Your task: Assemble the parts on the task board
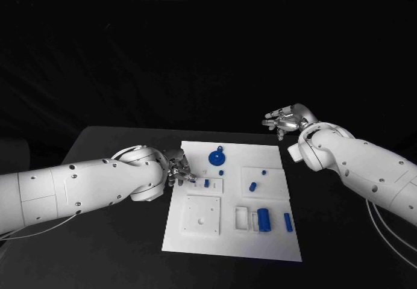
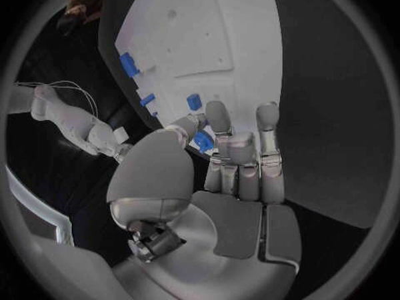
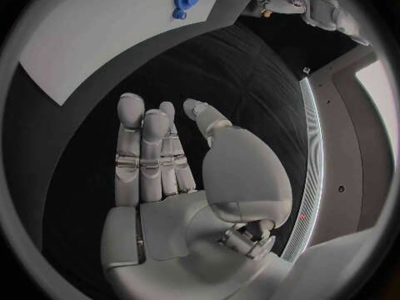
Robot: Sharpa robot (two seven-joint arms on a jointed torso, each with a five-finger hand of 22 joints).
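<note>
Nearest the camera, the board's (image 1: 228, 241) near edge is lying bare. At its left edge the left hand (image 1: 178, 170) is working a small blue part (image 1: 208, 182), probably to seat it; grip unclear. Off the far right corner, the right hand (image 1: 285, 120) is waiting, fingers apart and holding nothing.

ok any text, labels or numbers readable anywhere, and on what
None can be read.
Task board: plain white, no print visible.
Blue parts: no markings that can be made out.
Left hand and right hand: no lettering visible.
</note>
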